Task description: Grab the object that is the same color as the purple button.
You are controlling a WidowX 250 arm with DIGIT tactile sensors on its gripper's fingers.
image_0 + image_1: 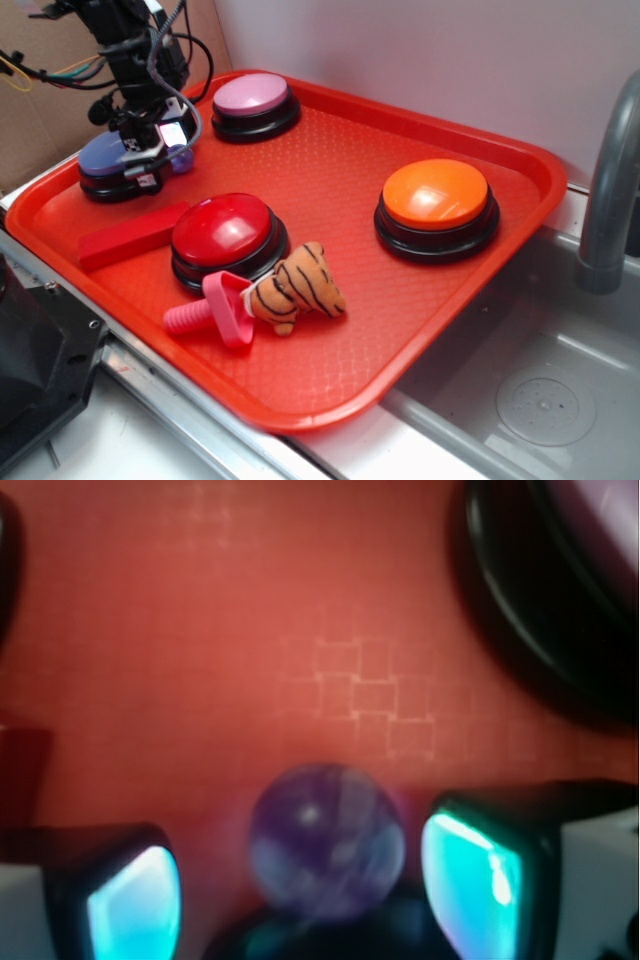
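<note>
1. Here the end effector (pixel 310 885) sits low over the red tray (pixel 330 170), at its back left part, between the purple button (pixel 108 160) and the pink button (pixel 252 97).
2. Its two fingers (pixel 490 875) stand apart, with the purple ball (pixel 326 840) between them on the tray.
3. A sliver of tray shows on each side of the ball, so it seems ungripped, though the wrist view is blurred.

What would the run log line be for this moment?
phase: grasp approach | target: purple ball between fingers, contact unclear | gripper: open, low over red tray | near: purple button
</note>
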